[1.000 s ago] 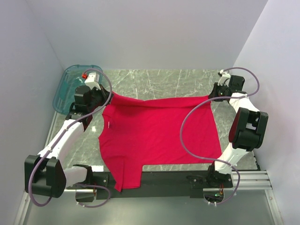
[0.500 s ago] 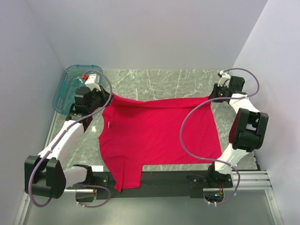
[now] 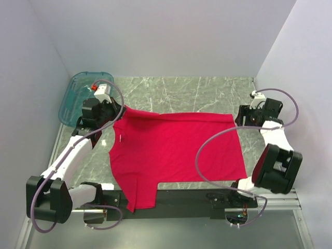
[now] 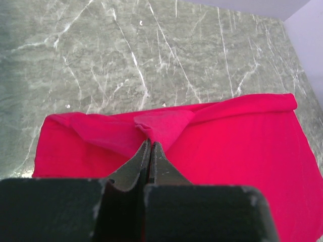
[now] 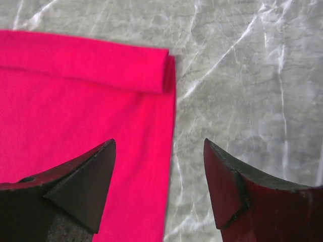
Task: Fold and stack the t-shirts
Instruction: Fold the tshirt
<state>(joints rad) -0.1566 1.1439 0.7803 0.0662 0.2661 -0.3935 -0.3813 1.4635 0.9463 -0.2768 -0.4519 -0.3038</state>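
The red t-shirt [image 3: 176, 150] lies spread across the middle of the marble table, its near sleeve hanging over the front rail. My left gripper [image 3: 120, 110] is shut on a pinch of cloth at the shirt's far left corner; the left wrist view shows the closed jaws biting a raised fold of the t-shirt [image 4: 166, 123]. Just off the shirt's far right corner, my right gripper [image 3: 240, 118] is open. In the right wrist view its fingers [image 5: 159, 144] straddle the side edge of the t-shirt [image 5: 75, 111], holding nothing. The far hem is rolled over.
A see-through teal tub [image 3: 78, 96] stands at the far left corner, just behind the left arm. Bare marble table [image 3: 181, 88] shows beyond the shirt. Walls close in on the left, back and right. The black rail [image 3: 181, 197] runs along the near edge.
My right gripper has opened and let go of the shirt's far right corner, then drawn back to the right. The corner now lies flat. The left gripper keeps its grip.
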